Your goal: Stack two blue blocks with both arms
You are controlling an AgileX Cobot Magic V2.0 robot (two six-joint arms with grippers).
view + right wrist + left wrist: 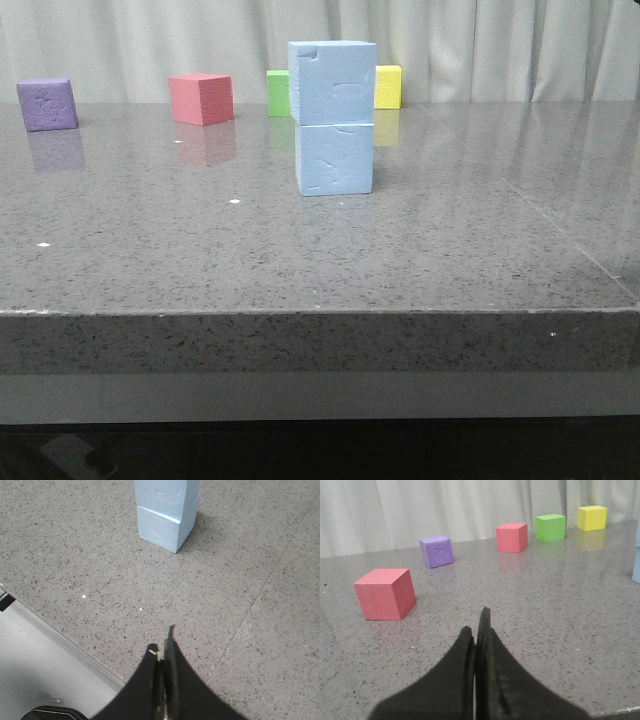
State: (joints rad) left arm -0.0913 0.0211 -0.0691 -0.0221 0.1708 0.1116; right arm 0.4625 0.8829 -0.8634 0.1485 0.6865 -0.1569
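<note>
Two light-blue foam blocks stand stacked in the middle of the grey table: the upper block (pixel 332 82) sits squarely on the lower block (pixel 335 158). The stack also shows in the right wrist view (pixel 165 512), and its edge shows at the border of the left wrist view (pixel 636 560). Neither arm shows in the front view. My left gripper (pixel 478 630) is shut and empty, low over bare table. My right gripper (pixel 162 647) is shut and empty, near the table's front edge, well back from the stack.
A purple cube (pixel 47 104), a red cube (pixel 202 98), a green cube (pixel 278 92) and a yellow cube (pixel 388 86) stand along the back. Another red cube (pixel 385 594) sits near my left gripper. The table's front edge (pixel 60 635) runs beside my right gripper.
</note>
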